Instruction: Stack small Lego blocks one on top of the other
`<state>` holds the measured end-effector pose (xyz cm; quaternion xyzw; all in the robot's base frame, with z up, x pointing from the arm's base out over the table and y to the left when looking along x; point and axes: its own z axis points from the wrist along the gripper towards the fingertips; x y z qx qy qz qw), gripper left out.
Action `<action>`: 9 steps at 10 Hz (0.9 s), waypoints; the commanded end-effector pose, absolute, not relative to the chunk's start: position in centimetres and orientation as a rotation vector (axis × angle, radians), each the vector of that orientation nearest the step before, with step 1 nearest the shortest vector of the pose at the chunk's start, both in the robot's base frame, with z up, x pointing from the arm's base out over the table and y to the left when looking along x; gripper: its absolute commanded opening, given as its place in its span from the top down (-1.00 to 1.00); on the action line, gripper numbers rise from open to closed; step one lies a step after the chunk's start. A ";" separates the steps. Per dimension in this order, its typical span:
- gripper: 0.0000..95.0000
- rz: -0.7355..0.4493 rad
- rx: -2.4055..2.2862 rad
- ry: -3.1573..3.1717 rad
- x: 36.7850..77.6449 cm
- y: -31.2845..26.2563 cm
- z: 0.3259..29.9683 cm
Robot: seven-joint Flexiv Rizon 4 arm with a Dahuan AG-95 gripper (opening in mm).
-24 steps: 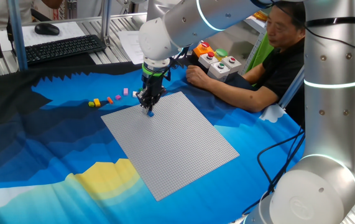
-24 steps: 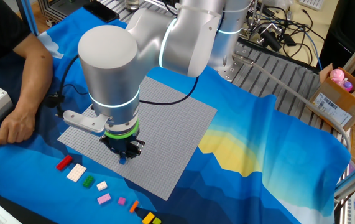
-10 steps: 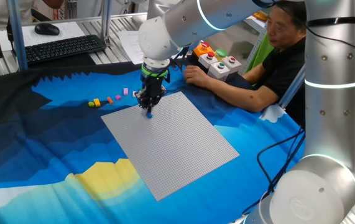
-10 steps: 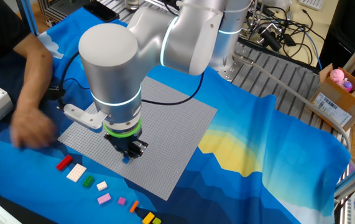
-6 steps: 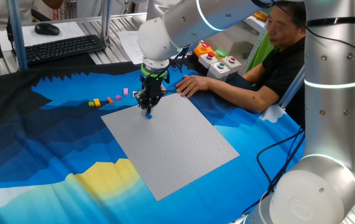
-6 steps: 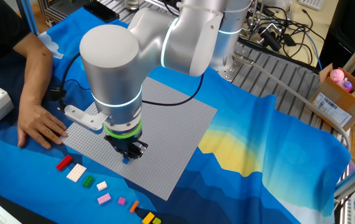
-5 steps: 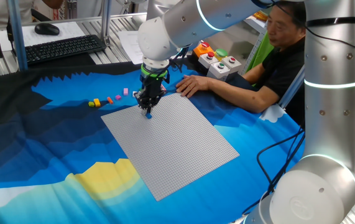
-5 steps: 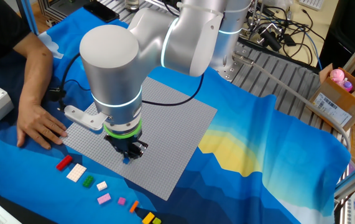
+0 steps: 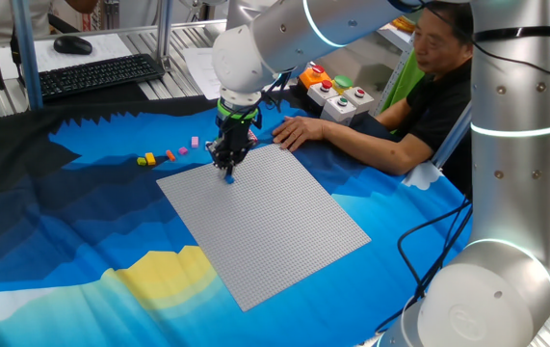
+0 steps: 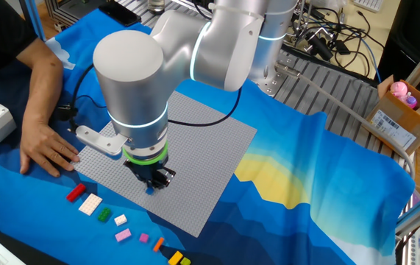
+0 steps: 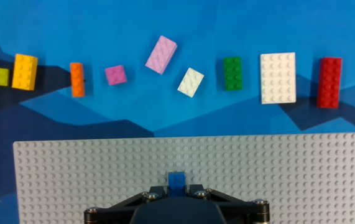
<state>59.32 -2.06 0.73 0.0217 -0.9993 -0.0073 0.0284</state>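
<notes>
Blue studded brick point(image 11: 176, 180) sits pinched in the tool point(image 11: 176, 191) above the grey studded baseplate point(image 11: 289, 180).

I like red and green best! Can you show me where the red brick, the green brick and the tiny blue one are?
red brick point(image 11: 329, 82), hand view, middle of its studded top.
green brick point(image 11: 232, 73), hand view, centre of its top.
blue brick point(image 11: 176, 180), hand view, its top face, between the gripper fingers.

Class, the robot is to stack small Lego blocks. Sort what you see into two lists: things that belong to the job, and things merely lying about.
Belongs to the job:
blue block between the gripper fingers
loose blocks on the cloth, such as the red block, white block and green block

Lying about:
grey baseplate
button box
keyboard
person's hand
</notes>
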 end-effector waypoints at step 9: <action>1.00 -0.017 0.069 -3.078 59.5 -2.0 0.6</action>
